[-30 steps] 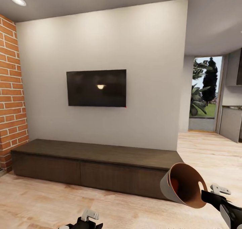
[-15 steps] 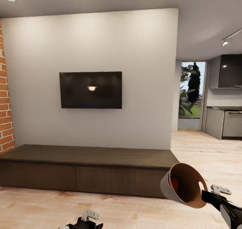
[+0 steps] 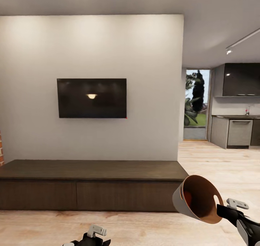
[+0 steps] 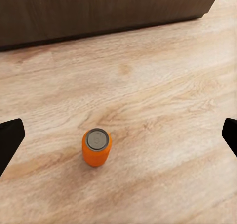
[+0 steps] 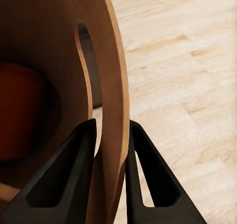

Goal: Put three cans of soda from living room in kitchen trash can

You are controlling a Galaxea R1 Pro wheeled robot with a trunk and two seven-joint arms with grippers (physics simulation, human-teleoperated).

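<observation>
Your view has swung right, kitchen now more in view at the right; right hand (image 5: 111, 135) stays clamped on the wooden trash can's (image 3: 196, 199) rim, left hand (image 4: 118, 135) wide open above the orange soda can (image 4: 96, 147)

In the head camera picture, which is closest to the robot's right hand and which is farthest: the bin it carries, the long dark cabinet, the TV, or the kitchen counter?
1. Bin: held by its rim in the right hand, tilted sideways.
2. Long dark cabinet: low on the floor, just behind the bin.
3. TV: on the wall above the cabinet.
4. Kitchen counter: far back at the right, past the wall.
</observation>
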